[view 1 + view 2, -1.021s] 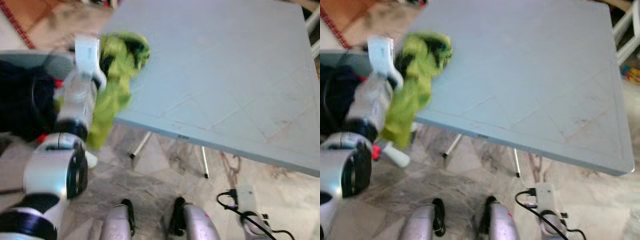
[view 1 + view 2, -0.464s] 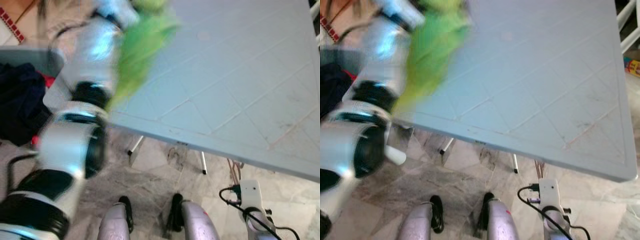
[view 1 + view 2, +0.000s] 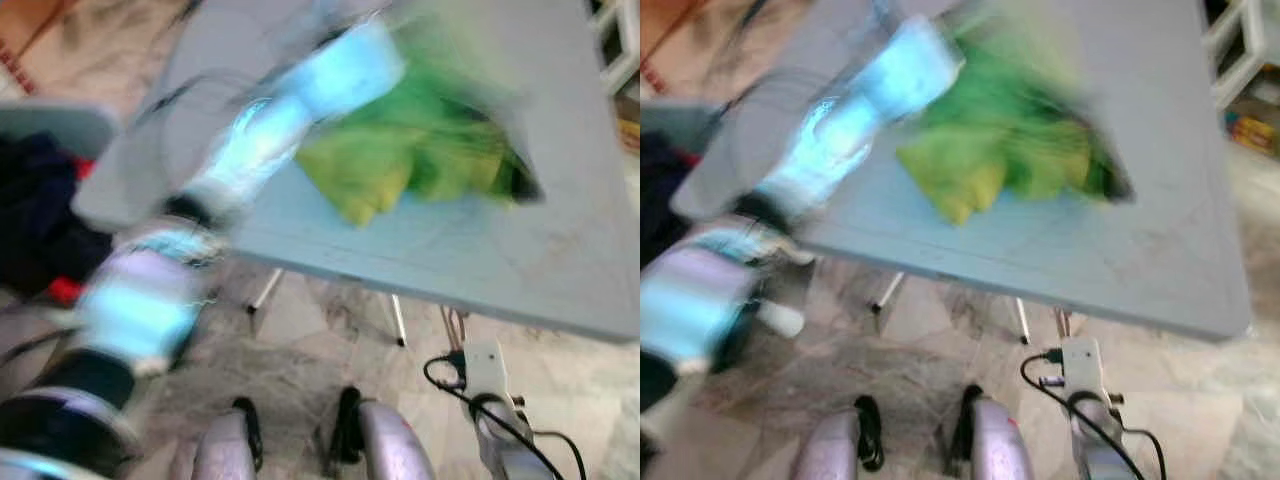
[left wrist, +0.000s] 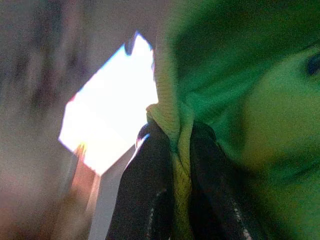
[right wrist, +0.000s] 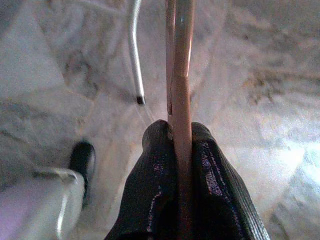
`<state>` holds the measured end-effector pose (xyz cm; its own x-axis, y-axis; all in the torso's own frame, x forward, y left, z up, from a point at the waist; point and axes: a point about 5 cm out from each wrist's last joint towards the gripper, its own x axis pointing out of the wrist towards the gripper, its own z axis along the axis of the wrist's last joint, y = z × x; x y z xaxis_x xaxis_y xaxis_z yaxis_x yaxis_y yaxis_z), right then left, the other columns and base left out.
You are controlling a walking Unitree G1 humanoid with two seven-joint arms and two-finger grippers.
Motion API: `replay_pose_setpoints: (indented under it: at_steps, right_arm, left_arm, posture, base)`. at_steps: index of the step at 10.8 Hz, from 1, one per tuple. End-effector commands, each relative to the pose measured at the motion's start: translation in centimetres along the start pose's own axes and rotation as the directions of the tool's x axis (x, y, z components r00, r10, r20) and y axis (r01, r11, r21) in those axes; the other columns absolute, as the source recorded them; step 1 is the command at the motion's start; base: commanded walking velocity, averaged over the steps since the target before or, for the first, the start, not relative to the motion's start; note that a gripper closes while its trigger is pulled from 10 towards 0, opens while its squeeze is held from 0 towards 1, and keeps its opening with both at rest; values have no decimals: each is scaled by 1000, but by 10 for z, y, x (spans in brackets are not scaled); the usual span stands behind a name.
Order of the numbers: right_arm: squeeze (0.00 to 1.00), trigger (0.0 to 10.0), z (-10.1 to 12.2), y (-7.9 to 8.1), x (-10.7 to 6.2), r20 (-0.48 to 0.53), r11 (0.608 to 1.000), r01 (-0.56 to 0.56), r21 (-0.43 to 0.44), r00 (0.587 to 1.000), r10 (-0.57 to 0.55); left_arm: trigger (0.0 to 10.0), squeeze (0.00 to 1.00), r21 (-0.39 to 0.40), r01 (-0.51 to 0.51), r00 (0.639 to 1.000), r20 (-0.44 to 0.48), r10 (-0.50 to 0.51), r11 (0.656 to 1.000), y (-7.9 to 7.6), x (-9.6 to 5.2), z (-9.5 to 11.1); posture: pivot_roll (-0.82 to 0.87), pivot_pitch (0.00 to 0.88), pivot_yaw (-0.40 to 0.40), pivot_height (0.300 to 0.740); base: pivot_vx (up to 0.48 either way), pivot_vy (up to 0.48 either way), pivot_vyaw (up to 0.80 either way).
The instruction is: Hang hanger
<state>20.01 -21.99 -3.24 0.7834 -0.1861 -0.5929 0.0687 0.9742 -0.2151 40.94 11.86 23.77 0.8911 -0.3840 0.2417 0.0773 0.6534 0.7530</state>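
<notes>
The left gripper (image 4: 177, 145) pinches the green garment (image 3: 420, 160) over the grey table (image 3: 560, 250). The right gripper (image 5: 179, 137), low at the right, clamps a thin wooden hanger (image 5: 180, 60).

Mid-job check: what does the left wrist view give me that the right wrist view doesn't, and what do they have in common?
Left wrist view: the left gripper with its jaws shut on a fold of green cloth, and a bright blurred patch behind it.

Right wrist view: the right gripper with its jaws shut on a thin wooden hanger, above marble floor, a metal table leg and the robot's foot.

Both: two black fingers clamped on something, seen along the fingers.
</notes>
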Motion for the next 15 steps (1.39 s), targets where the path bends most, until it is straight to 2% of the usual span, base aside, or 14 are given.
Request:
replay_pose_setpoints:
  at_steps: [1,2,3,4,5,7,8,9,10,11,12,13,14,15]
  right_arm:
    - [0,10000,-11,0,-3,-36,1000,10,9,999,-9]
    - [0,10000,-11,1,-4,-38,1000,8,10,999,-8]
    - [0,10000,-12,3,-3,-44,1000,4,11,999,-3]
    - [0,10000,-8,6,0,-40,1000,-5,14,999,6]
    - [0,10000,-1,8,4,-25,1000,-15,13,1000,16]
    - [0,10000,12,12,12,-2,1000,-25,12,1000,25]
    - [0,10000,15,14,15,4,1000,-28,14,1000,28]
    - [0,10000,19,17,17,16,999,-28,23,999,27]
    - [0,10000,22,20,18,32,999,-22,34,999,21]
    - [0,10000,21,25,19,31,999,-33,33,999,32]
    - [0,10000,22,29,20,33,999,-46,28,998,45]
    - [0,10000,25,29,21,46,999,-42,34,998,40]
    - [0,10000,30,26,23,61,999,-26,38,998,23]
    - [0,10000,31,24,24,68,999,-18,40,998,15]
  left_arm:
    - [0,0,-34,-69,963,-262,58,997,9,-21,-46]
    - [0,0,-78,-119,911,-405,77,990,18,-40,-75]
    - [10000,0,-29,-222,829,-531,173,975,37,-67,-104]
    - [10000,0,-95,-238,832,-533,153,967,32,-71,-107]
    - [10000,1000,-126,-218,847,-518,123,968,24,-70,-106]
    - [10000,1000,-105,-169,874,-477,99,980,20,-62,-97]
    - [10000,1000,-51,-150,891,-440,113,987,24,-57,-91]
    - [10000,1000,41,-82,925,-369,92,996,25,-48,-80]
    - [10000,1000,79,-60,954,-287,80,995,23,-39,-66]
    - [10000,1000,33,-17,960,-277,26,999,8,-36,-62]
    - [10000,1000,-77,16,962,-270,-36,997,-6,-34,-59]
    - [10000,1000,-152,88,981,-160,-113,984,-24,-28,-42]
    - [10000,1000,-82,94,994,-39,-97,992,-33,-23,-25]
    - [10000,1000,-15,56,998,40,-56,998,-32,-23,-16]
  posture:
    - [-132,236,-26,740]
    - [-131,235,-23,740]
    - [-117,232,-24,740]
    - [-108,227,-27,740]
    - [-97,217,-29,740]
    - [-82,201,-28,740]
    - [-70,185,-21,740]
    - [-64,176,-13,740]
    - [-51,170,-8,740]
    - [-31,169,-13,740]
    - [-30,168,-13,740]
    - [-28,171,-16,740]
    - [-28,168,-13,740]
    - [-27,165,-9,740]
  base:
    - [0,0,0]
    - [0,0,0]
    - [0,0,0]
    - [0,0,0]
    - [0,0,0]
    - [0,0,0]
    - [0,0,0]
    - [0,0,0]
    - [0,0,0]
    - [0,0,0]
    - [0,0,0]
    - [0,0,0]
    - [0,0,0]
    - [0,0,0]
